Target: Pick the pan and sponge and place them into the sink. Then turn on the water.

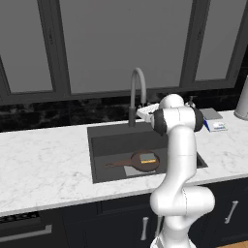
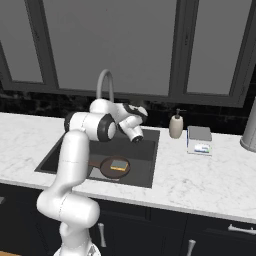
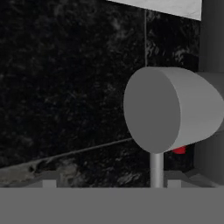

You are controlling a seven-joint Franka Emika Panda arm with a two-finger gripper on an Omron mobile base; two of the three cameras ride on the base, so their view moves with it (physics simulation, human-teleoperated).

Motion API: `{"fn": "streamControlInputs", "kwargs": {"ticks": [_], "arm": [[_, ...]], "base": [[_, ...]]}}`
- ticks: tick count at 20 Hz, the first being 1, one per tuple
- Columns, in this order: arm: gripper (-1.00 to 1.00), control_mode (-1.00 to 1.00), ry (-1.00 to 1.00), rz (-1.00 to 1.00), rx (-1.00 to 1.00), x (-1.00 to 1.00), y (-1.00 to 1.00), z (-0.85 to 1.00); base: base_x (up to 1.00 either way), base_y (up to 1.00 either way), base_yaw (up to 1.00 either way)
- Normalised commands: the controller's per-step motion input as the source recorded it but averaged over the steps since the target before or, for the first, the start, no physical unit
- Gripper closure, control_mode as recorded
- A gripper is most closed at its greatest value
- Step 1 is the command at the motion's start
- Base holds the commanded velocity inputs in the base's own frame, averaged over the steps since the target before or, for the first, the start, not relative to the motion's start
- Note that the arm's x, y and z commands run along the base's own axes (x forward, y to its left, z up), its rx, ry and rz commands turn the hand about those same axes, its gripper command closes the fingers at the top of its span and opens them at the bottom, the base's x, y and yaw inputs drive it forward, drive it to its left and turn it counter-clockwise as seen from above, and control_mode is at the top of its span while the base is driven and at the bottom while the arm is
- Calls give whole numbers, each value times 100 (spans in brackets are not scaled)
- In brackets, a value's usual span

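We see the pan lying in the sink, handle pointing left in the left base view; the sponge sits inside the pan; the faucet rises behind the basin, and in the hand view its grey lever looms close before dark backsplash; the gripper hangs by the faucet base; whether its fingers are apart we cannot tell; a soap bottle and a box stand on the table to the right.
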Motion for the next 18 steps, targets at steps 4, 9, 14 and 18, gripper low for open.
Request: {"fn": "streamControlInputs", "kwargs": {"ticks": [4,9,14,18], "arm": [[100,-100,0,-4,9,1,-37,0],[100,-100,0,-9,16,0,-74,0],[100,-100,5,-30,16,0,-88,0],[100,-100,11,-34,19,0,-100,0]], "base": [[0,0,0],[0,0,0],[0,0,0],[0,0,0]]}}
